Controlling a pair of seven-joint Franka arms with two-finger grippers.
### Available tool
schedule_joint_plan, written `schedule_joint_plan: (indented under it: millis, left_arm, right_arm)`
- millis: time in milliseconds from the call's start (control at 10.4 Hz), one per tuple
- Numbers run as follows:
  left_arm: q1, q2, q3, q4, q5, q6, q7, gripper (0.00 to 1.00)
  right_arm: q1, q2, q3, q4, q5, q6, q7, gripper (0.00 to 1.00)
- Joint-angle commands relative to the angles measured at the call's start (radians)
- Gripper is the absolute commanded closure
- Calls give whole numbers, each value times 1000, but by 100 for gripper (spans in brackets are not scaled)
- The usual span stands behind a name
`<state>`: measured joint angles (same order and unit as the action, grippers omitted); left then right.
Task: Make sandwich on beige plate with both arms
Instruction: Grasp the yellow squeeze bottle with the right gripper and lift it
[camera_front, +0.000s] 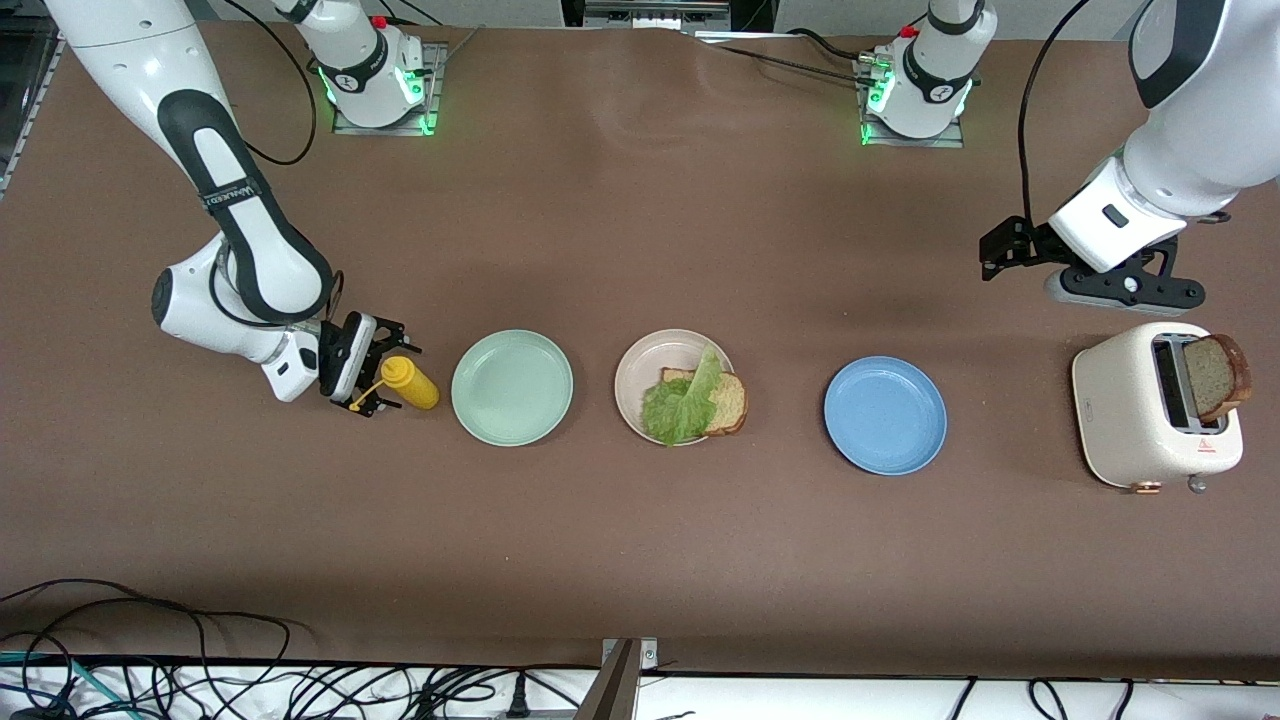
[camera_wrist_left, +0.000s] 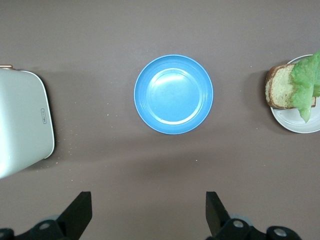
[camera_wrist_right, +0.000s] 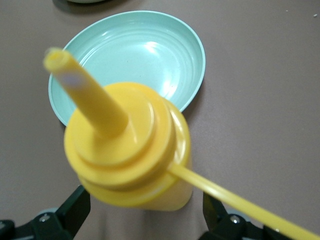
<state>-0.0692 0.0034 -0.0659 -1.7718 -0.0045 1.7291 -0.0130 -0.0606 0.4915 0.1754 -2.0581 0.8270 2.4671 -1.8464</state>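
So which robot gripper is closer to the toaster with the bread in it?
Left. The left gripper hovers open beside the cream toaster holding brown bread; the right gripper is at the yellow squeeze bottle, at the table's right-arm end.

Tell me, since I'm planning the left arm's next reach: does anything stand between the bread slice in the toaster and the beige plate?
Only the blue plate lies on the table between the toaster holding the bread slice and the beige plate. It is low and empty, so a lifted slice should pass over it. The left gripper, jaws open, hangs by the toaster.
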Motion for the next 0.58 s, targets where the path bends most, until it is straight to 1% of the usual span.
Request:
schedule_joint_plan:
  millis: [0,192,288,384,481]
  left_arm:
    - [0,9,-2,20,23,-2,7,0]
    - [0,9,0,20,23,-2,7,0]
    - [0,9,0,20,23,-3,5,0]
    - [-1,9,-2,20,23,-3,7,0]
    - [0,9,-2,20,23,-3,7,0]
  right_arm:
    - [-15,27,29,29,26,-5,-8,0]
    - [-12,29,30,33,27,-3,-7,0]
    - [-12,35,30,33,27,-3,-4,5]
    - [-10,39,30,33,26,-5,-4,25]
    - [-10,39,30,33,23,-3,-2,52]
